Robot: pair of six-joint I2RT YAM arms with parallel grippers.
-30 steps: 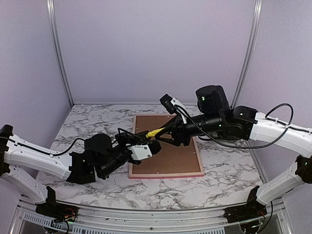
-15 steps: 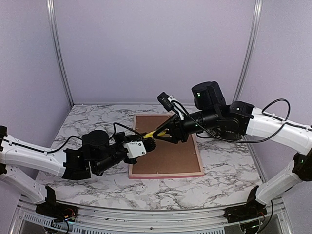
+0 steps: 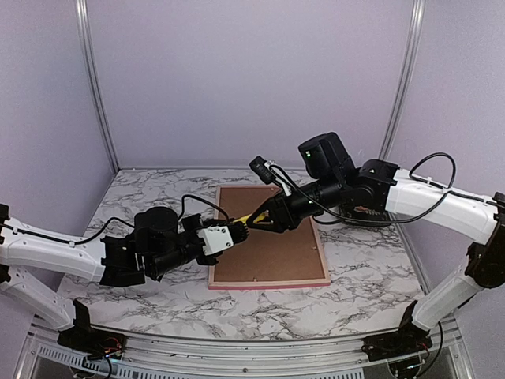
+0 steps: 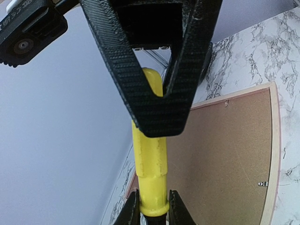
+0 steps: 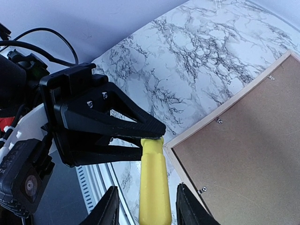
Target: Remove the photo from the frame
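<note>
Both arms turned slightly since before; we see left gripper [image 3: 241,230] pinching one yellow tool [image 3: 251,215], right gripper [image 3: 254,223] half-open around it, above one frame's [image 3: 272,282] left edge.

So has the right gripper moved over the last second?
Yes. The right gripper has turned slightly above the frame, near its left edge.

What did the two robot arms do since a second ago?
Both arms turned slightly above the frame's left edge. The right gripper stayed half-open around the yellow tool; now the left gripper clamps its other end. The frame, brown backing up, stayed put.
</note>
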